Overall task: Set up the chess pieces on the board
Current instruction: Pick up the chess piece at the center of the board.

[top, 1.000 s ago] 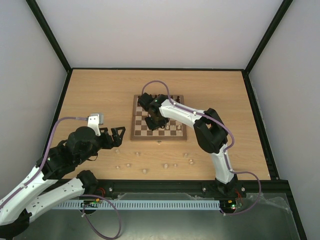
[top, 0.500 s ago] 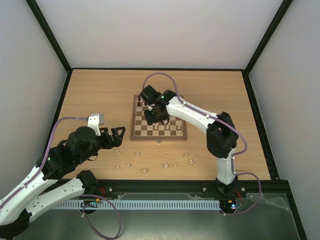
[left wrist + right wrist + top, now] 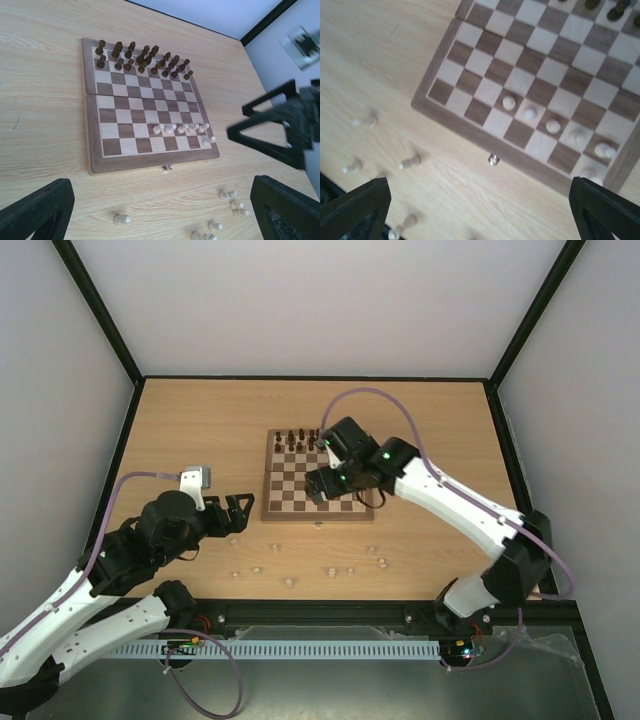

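The loose chess pieces [image 3: 288, 582] were found lying on the table [image 3: 200, 430] just off the latched near edge of the board [image 3: 268, 455], the leftmost nearest the left gripper [image 3: 235, 515], held open and empty, while the right gripper [image 3: 318, 488] was spread empty above the board's near rows.

Two rows of dark pieces [image 3: 298, 438] stand just beyond the right claw [image 3: 322, 488] and well ahead of the left claw [image 3: 236, 516]. The wooden table [image 3: 200, 420] spreads beneath both claws. White walls [image 3: 320, 300] and a black frame [image 3: 100, 310] rise far beyond them.
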Motion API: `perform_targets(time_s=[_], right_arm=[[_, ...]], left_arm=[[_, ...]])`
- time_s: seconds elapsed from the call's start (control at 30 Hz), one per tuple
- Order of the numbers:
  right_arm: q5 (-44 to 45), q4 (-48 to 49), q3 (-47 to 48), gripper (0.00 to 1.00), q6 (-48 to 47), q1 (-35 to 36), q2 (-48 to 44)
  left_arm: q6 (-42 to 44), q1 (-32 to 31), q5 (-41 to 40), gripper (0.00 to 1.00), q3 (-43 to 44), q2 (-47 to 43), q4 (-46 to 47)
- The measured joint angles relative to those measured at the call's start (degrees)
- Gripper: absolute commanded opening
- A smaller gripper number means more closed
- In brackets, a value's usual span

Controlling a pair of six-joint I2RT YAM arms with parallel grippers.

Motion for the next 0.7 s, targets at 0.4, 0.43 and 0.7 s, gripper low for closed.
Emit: perform_targets(time_s=[0.4,0.43,0.7], right_arm=[[-8.07,3.85,-18.29,0.99,1.44,1.77,-16.26],[-8.37,3.98,-18.84,0.99,1.49,2.19,-16.5],[-7.3,4.24,-19.93,0.99,1.9,5.4,-16.68]], left_arm=[[-2.67,0.02,-1.36,1.0,4.42,0.24,-2.19],[-2.84,0.02,-1.57,0.99,5.16,0.11,-2.29],[-4.22,0.02,-1.49,1.0,6.58,-0.31,-3.19]])
